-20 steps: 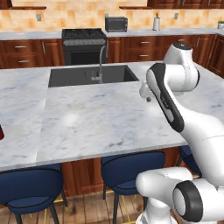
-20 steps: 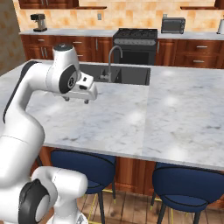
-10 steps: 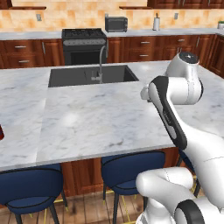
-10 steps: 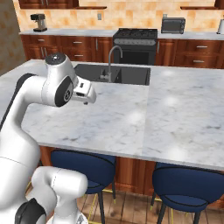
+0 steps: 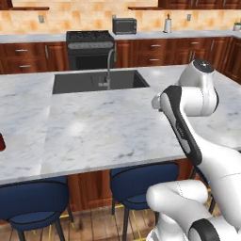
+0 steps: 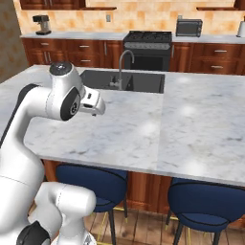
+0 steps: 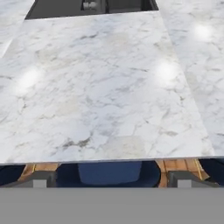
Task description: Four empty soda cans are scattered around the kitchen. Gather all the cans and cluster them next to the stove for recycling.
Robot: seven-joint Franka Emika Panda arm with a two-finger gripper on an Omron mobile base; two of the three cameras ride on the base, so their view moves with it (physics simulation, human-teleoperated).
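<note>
We see a red soda can [image 5: 2, 141] at the far left edge of the marble island counter [image 5: 108, 132], partly cut off by the frame. The black stove [image 5: 90, 47] stands against the back wall, beyond the island's sink [image 5: 99, 81]. Our gripper [image 7: 112, 178] hangs above the island's near edge with its jaws spread wide, holding nothing. Blue stools [image 6: 206, 201] sit below.
</note>
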